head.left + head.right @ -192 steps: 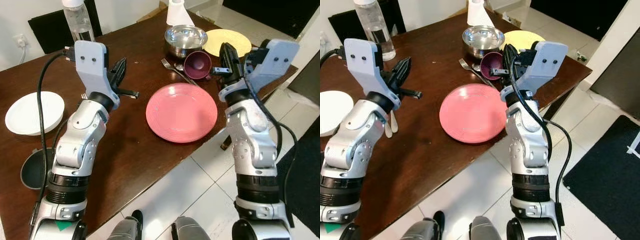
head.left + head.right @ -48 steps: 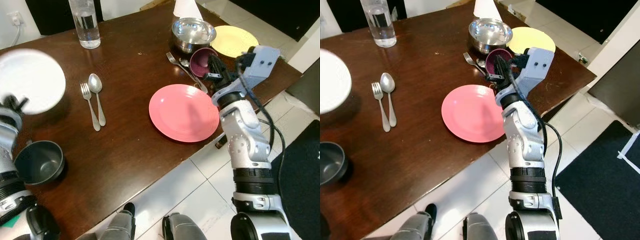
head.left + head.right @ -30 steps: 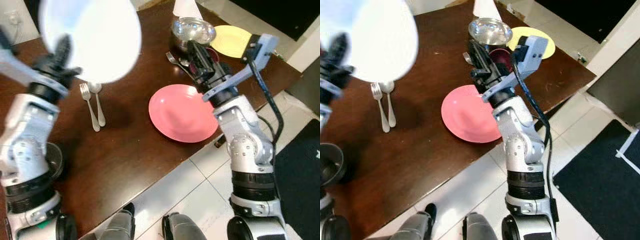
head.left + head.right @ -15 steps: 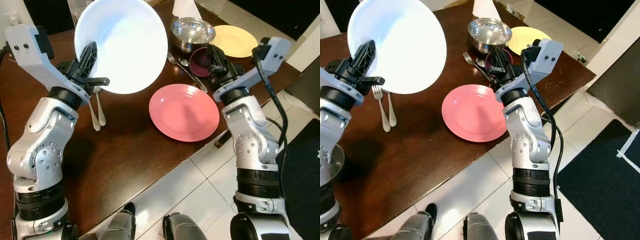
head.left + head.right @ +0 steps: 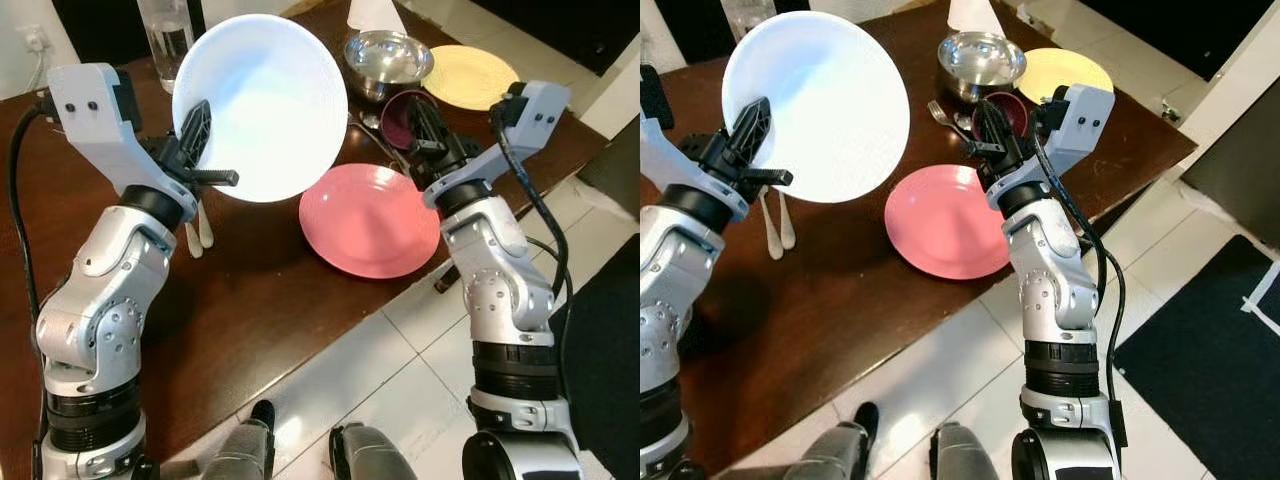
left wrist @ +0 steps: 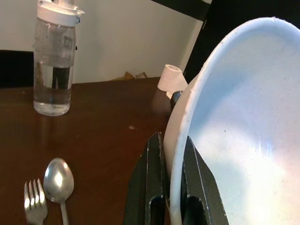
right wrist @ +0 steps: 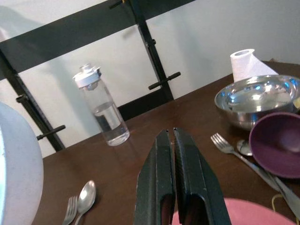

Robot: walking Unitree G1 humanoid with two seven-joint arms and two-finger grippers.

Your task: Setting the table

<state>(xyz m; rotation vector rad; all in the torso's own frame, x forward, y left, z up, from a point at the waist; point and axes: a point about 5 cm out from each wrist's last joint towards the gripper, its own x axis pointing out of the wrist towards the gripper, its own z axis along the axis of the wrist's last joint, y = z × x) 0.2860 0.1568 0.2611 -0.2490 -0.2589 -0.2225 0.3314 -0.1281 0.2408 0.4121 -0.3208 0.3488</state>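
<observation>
white plate [image 5: 265,105], rim pinched in left gripper [image 5: 200,150] jaws

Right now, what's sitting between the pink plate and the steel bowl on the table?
Between the pink plate and the steel bowl lies a purple cup on its side, with a fork and spoon beside it, clearest in the right wrist view.

the two eye views look down from the head onto the brown table [image 5: 260,300] and the tiled floor past its edge, the right eye set slightly to the side, so both share the pink plate [image 5: 940,225]. the left wrist view looks low along its fingers [image 6: 150,187], close behind the white plate [image 6: 243,140], toward the water bottle [image 6: 54,61]. the right wrist view looks low across the table at that same bottle.
</observation>
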